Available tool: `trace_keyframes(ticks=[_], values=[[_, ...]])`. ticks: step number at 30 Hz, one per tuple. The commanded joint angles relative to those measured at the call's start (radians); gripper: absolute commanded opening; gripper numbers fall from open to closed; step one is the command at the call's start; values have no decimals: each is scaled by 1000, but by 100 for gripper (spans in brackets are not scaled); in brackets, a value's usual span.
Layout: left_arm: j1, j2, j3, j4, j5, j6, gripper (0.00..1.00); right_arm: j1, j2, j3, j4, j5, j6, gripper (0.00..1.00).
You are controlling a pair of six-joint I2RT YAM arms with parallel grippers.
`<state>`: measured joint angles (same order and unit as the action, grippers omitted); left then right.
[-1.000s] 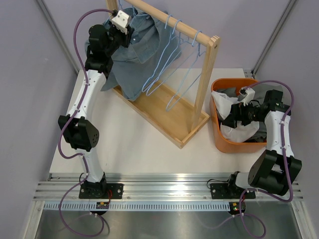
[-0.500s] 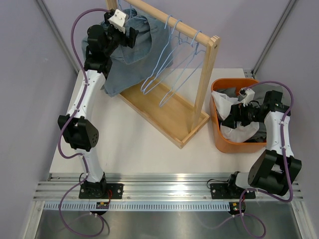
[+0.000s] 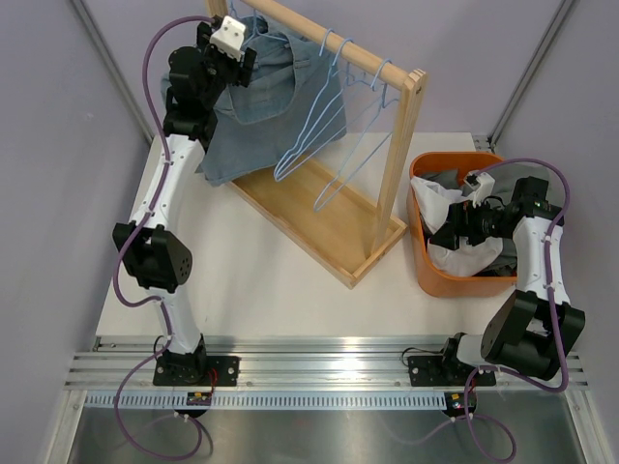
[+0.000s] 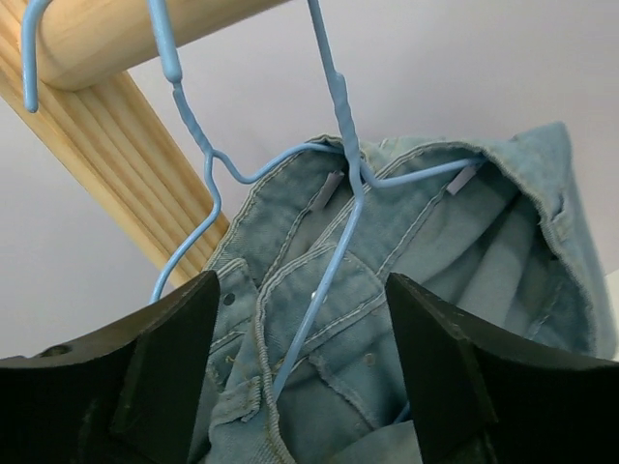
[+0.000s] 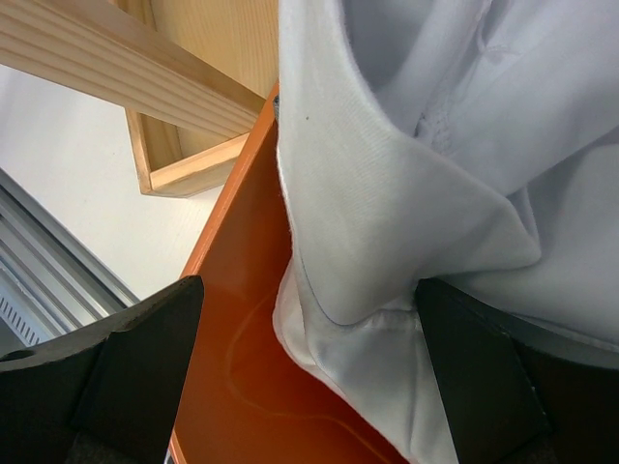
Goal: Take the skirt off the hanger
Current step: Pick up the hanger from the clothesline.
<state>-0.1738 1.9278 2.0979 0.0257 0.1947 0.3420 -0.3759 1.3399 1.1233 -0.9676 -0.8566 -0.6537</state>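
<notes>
A light blue denim skirt point(image 3: 276, 97) hangs on a pale blue wire hanger point(image 4: 340, 101) near the left end of a wooden rail point(image 3: 319, 31), so it is not yet off. From the left wrist view its stitched waistband gapes open and bunched, the hanger's arms run inside it, and two small grey loops lie against the wire. From above, the cloth droops in loose folds towards the table.

1 denim skirt point(image 3: 276, 97). 1 wooden rack point(image 3: 319, 217). Blue wire hangers point(image 3: 338, 126): 3 at least, exact no. unclear. 1 orange bin point(image 3: 426, 269) w/ 1 white garment point(image 3: 455, 253) + grey cloth point(image 3: 442, 182), no. of pcs unclear. 2 robot arms point(image 3: 164, 208).
</notes>
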Motion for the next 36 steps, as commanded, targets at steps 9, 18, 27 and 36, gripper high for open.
trace_keyframes(ticks=[9,18,27,36], values=[[0,34,1,33,-37,264,64,-4,-13,-13,-28,-42,12,100],[0,60,-12,20,-100,295,33,-6,-10,-13,-29,-45,17,99],[-3,25,-7,34,-52,270,8,-6,-15,-16,-26,-56,28,100],[-4,-21,59,54,72,184,0,-6,-15,-26,-25,-65,37,99]])
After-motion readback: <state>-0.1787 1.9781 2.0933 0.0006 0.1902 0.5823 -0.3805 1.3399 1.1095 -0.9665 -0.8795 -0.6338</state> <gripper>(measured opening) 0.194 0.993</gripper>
